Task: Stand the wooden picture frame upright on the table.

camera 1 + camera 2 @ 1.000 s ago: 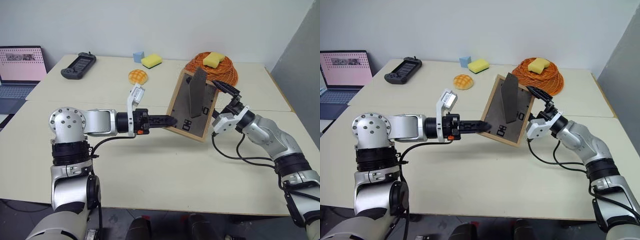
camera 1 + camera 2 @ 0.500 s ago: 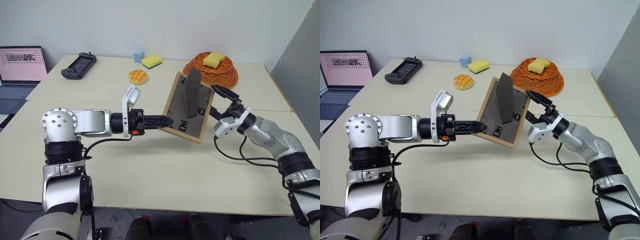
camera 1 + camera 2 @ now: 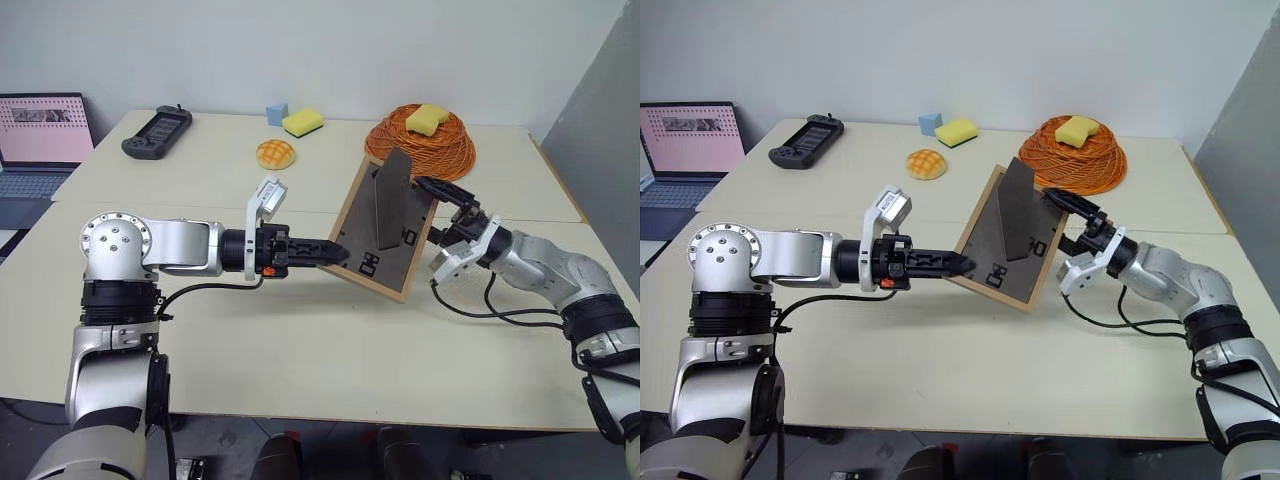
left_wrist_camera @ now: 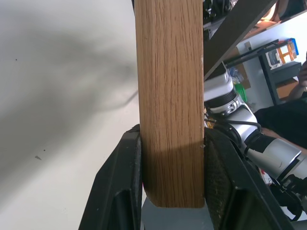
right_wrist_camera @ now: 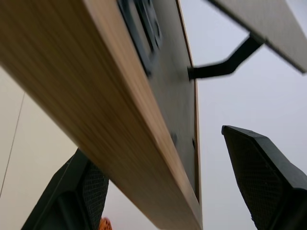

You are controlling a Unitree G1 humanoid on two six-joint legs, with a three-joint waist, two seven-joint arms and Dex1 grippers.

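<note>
Laptop [image 3: 40, 140], controller [image 3: 157, 131], sponges [image 3: 303, 122], orange cable coil [image 3: 425, 140]

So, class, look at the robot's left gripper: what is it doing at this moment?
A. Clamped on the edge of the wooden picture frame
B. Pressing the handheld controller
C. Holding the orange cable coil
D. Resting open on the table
A: in the left wrist view the left gripper has a black finger on each side of the light-wood edge of the wooden picture frame, which it holds tilted above the table.
</note>
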